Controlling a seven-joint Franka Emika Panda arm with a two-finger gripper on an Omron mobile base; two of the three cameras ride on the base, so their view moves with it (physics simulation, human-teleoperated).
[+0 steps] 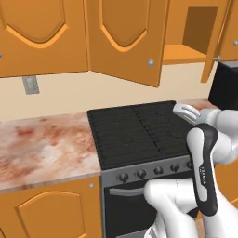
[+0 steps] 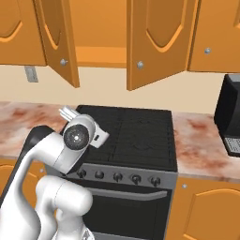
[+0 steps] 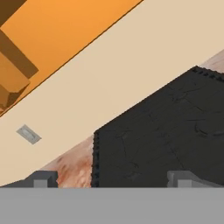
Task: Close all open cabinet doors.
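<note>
Two tall orange-brown wall-cabinet doors stand open above the stove. The left open door [image 1: 125,42] [image 2: 56,37] swings out with its silver knob low on it. The right open door [image 2: 157,42] shows edge-on in the left base view [image 1: 214,42]. Between them lies the bare cabinet interior [image 2: 101,33] [image 1: 195,37]. My gripper [image 1: 183,111] [image 2: 67,112] [image 3: 113,181] hovers low over the cooktop, well below the doors. It is open, with its fingertips [image 3: 41,179] wide apart and nothing between them.
A black stove [image 1: 135,130] [image 2: 136,136] [image 3: 166,131] sits between marble counters [image 1: 42,148] [image 2: 201,140]. A wall outlet [image 1: 30,85] [image 3: 28,134] is at the left. A black appliance [image 2: 229,122] stands on the right counter. Neighbouring wall doors [image 1: 42,37] [image 2: 215,33] are shut.
</note>
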